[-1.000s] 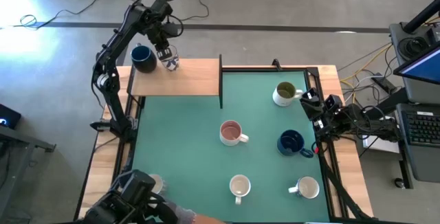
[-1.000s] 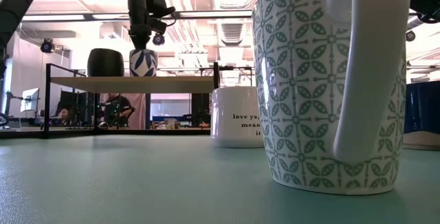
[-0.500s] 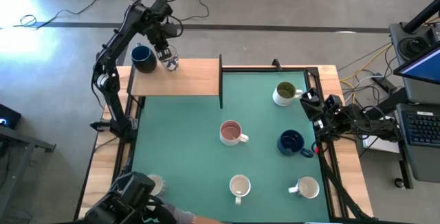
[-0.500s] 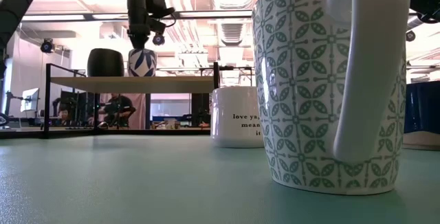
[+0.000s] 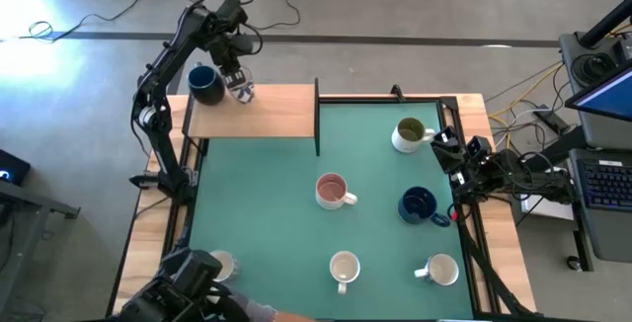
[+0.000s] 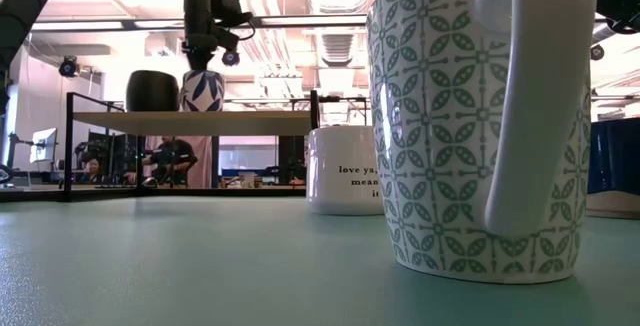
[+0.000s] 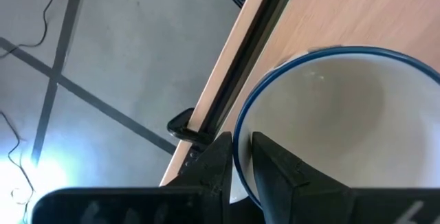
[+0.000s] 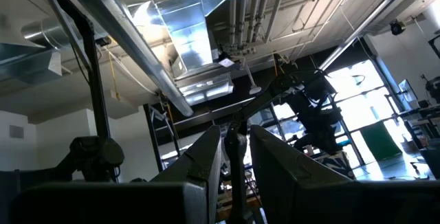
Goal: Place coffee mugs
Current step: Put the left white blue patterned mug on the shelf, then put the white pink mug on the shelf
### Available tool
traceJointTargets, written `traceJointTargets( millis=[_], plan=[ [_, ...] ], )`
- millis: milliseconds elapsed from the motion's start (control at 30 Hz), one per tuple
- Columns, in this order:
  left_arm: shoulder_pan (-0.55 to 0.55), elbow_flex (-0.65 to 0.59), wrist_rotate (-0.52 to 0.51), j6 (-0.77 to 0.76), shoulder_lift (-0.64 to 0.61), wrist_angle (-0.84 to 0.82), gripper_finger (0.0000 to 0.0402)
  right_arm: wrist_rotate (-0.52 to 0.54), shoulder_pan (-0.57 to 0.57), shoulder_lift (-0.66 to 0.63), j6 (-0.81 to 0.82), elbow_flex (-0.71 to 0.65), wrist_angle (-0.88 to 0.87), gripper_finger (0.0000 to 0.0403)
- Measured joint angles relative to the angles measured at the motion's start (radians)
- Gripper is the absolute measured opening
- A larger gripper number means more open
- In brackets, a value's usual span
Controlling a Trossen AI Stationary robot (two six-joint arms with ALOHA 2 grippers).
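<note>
My left gripper (image 5: pixel 237 77) stands over the raised wooden shelf (image 5: pixel 276 115) at the table's far left, shut on a white mug with a blue leaf pattern (image 6: pixel 202 91). A dark blue mug (image 5: pixel 204 83) stands on the shelf right beside it. On the green mat stand an olive-inside mug (image 5: pixel 408 134), a pink-inside mug (image 5: pixel 333 192), another dark blue mug (image 5: pixel 419 205) and three white mugs (image 5: pixel 344 268) (image 5: pixel 439 271). One of the white mugs, green-patterned, stands close to the low camera. My right gripper (image 5: pixel 456 154) waits slightly open at the table's right edge. My left gripper (image 7: pixel 242 145) pinches the patterned mug's blue rim (image 7: pixel 242 117), one finger (image 7: pixel 275 172) inside the cup and one finger (image 7: pixel 216 165) outside. The fingers come from above, pointing down. The mug stays upright with its base at the shelf top (image 6: pixel 200 116); whether it touches I cannot tell.
A dark upright divider (image 5: pixel 317 115) bounds the shelf's right end, and a dark frame runs along the mat's edges. A white mug with lettering (image 6: pixel 345 171) stands mid-table in the low view. A person sits in the room beyond (image 6: pixel 165 156). Open mat lies left of the pink-inside mug.
My left gripper has carried the patterned mug a little toward the table's left, along the shelf, closing the gap to the dark blue mug. The mug has stayed upright and the hold is unchanged.
</note>
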Motion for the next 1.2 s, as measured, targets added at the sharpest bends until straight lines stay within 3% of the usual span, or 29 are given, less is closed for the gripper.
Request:
traceJointTargets(
  millis=[567,1200],
  plan=[
    [0.0,0.0,0.015,-0.025,-0.006,0.028,0.0041,0.0,0.0,0.0,0.0,0.0,0.0,0.0068],
    [-0.049,0.0,0.079,-0.078,-0.076,0.079,0.0113,0.0,0.0,0.0,0.0,0.0,0.0,0.0068]
  ],
)
